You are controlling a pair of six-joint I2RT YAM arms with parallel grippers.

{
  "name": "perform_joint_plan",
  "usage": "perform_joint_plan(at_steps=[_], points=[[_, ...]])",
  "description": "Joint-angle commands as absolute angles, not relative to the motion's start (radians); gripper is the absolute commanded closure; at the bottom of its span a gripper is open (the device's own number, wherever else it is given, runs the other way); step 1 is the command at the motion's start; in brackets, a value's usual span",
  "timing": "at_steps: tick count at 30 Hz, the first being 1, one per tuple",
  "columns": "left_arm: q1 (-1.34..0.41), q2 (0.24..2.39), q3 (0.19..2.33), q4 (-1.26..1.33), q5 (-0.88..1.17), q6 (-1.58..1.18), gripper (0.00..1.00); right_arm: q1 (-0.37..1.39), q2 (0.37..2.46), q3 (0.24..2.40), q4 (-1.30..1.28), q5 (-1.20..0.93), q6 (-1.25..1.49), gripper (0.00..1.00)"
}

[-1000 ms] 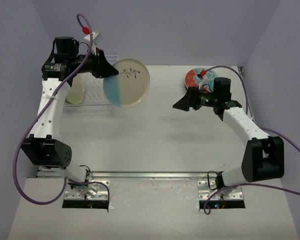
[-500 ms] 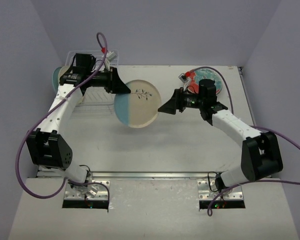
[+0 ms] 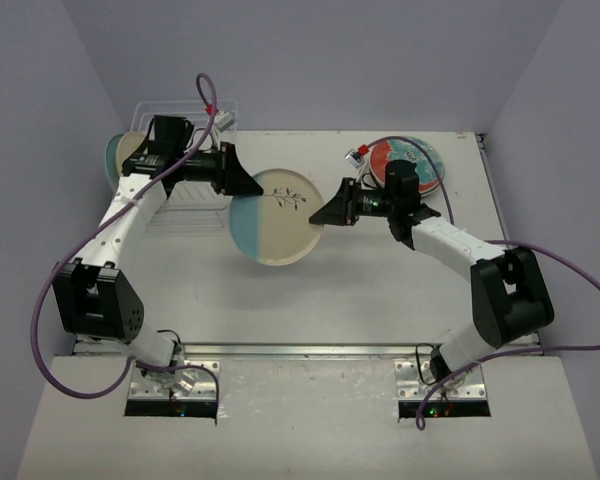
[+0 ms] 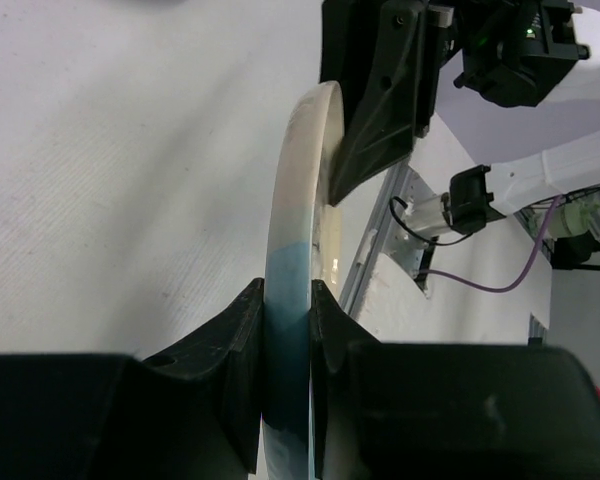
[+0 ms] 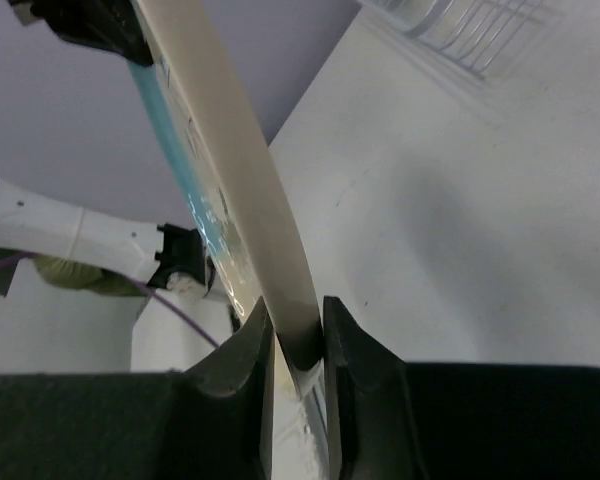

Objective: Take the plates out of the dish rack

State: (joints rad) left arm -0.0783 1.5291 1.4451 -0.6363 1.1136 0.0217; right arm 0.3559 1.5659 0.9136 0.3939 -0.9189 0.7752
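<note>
A cream plate with a pale blue segment (image 3: 277, 220) hangs above the table between both arms. My left gripper (image 3: 248, 187) is shut on its blue rim, seen edge-on (image 4: 298, 200) between the fingers (image 4: 242, 330) in the left wrist view. My right gripper (image 3: 326, 214) is shut on the opposite cream rim (image 5: 235, 160), with its fingers (image 5: 348, 345) pressed on both faces. A red plate with teal and white patches (image 3: 408, 163) lies flat at the back right. The white wire dish rack (image 3: 185, 195) stands at the back left, with a cream plate (image 3: 120, 155) at its left end.
Purple cables loop from both arms over the table. Lilac walls close the back and both sides. In the right wrist view, part of the rack (image 5: 480, 25) shows at the top right. Both arm bases sit at the table's near edge.
The left arm carried the cream plate out from the rack toward the middle. The right arm reached left from the red plate, and its jaws closed on the plate's right rim.
</note>
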Motion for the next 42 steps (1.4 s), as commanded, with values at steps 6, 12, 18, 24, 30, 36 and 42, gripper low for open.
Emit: perform_joint_plan(at_steps=[6, 12, 18, 24, 30, 36, 42], points=[[-0.083, 1.503, 1.475, -0.539, 1.075, -0.045, 0.53, 0.328, 1.570, 0.941, 0.457, -0.939, 0.886, 1.00], [-0.080, 1.495, 1.498, -0.563, 0.845, -0.053, 0.14, 0.205, 1.578, 0.865, 0.515, -0.880, 1.008, 1.00], [-0.069, 1.488, 1.517, -0.575, 0.694, -0.063, 0.00, 0.107, 1.606, 0.808, 0.566, -0.810, 1.076, 1.00], [-0.048, 1.470, 1.565, -0.595, 0.618, -0.067, 0.00, 0.068, 1.666, 0.799, 0.587, -0.621, 1.113, 1.00], [-0.048, 1.450, 1.581, -0.617, 0.585, -0.050, 0.00, 0.071, 1.736, 0.813, 0.607, -0.466, 1.178, 1.00], [-0.048, 1.430, 1.577, -0.623, 0.555, -0.042, 0.00, 0.100, 1.795, 0.824, 0.591, -0.423, 1.226, 1.00], [-0.048, 1.420, 1.577, -0.626, 0.543, -0.033, 0.00, 0.093, 1.810, 0.782, 0.561, -0.438, 1.249, 1.00]])
